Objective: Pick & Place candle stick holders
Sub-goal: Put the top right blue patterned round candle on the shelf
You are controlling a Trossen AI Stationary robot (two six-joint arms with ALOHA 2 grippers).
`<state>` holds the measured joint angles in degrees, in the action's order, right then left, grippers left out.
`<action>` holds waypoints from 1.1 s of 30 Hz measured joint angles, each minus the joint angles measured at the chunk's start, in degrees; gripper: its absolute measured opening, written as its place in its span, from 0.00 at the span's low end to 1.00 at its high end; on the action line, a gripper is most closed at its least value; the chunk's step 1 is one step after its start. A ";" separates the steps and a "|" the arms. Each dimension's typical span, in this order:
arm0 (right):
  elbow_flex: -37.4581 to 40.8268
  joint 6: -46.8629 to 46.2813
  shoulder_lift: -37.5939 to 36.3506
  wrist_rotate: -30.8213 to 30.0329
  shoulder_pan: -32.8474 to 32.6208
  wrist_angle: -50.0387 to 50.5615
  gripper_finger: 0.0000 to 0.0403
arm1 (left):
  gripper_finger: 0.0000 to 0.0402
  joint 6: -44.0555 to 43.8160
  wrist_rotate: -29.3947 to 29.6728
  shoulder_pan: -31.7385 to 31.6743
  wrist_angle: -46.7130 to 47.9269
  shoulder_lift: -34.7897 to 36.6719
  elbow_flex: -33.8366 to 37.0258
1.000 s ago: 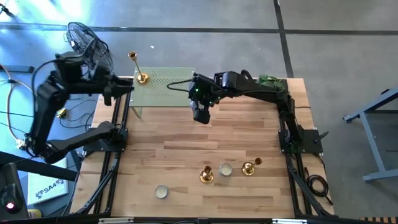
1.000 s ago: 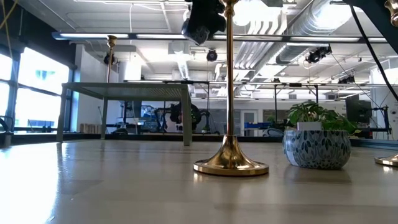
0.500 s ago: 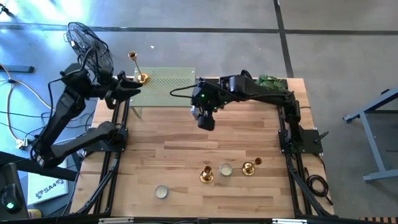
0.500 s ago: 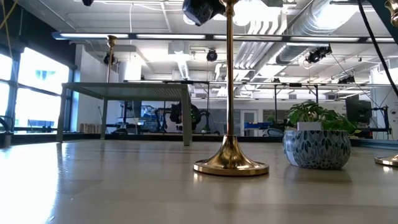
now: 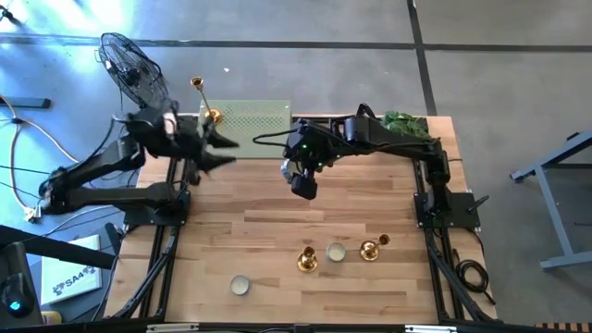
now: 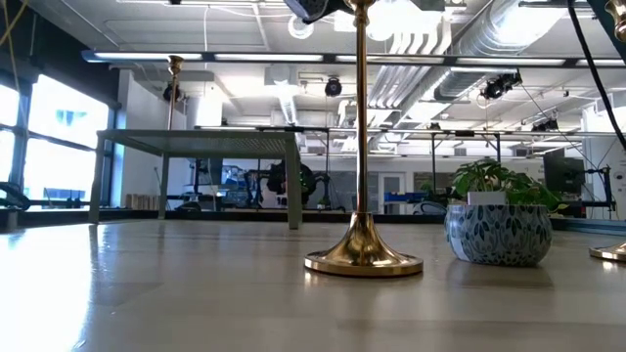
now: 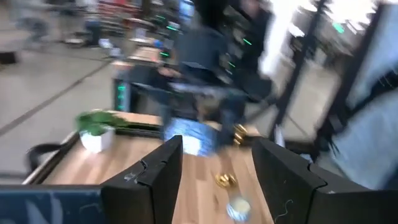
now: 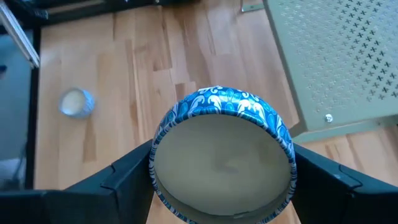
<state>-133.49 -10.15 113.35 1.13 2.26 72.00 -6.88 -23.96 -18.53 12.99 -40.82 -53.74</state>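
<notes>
Gold-brass candle stick holders are spread out: one tall one (image 5: 211, 115) stands on the perforated pale green metal shelf (image 5: 252, 119) at the table's far side, two (image 5: 307, 260) (image 5: 370, 248) sit near the front edge flanking a small white candle (image 5: 336, 252). My right gripper (image 8: 222, 186) hangs over mid-table, fingers clamped on a round blue-patterned tin (image 8: 222, 149). My left gripper (image 7: 214, 180) hovers by the shelf's left end, fingers spread and holding nothing.

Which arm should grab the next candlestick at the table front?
Left, probably. The left gripper has open, empty jaws, over the table's rear left. The right gripper is shut on a blue bowl and must unload first, though it hangs nearer the front candlesticks.
</notes>
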 joint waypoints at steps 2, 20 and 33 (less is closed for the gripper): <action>-0.02 -0.32 -0.29 -1.66 -0.46 -0.05 0.71 | 0.47 4.41 1.56 4.07 -0.02 -1.96 0.00; -0.02 -7.33 -0.60 7.22 -1.76 -6.51 0.71 | 0.47 44.20 49.54 26.09 -2.77 -10.11 -0.04; 0.17 -13.52 -0.60 8.48 -1.83 -6.28 0.71 | 0.47 80.13 59.43 33.01 -7.25 -16.04 -0.04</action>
<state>-133.32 -23.66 112.75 9.61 0.43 65.72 73.25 35.46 14.48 5.74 -56.87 -53.78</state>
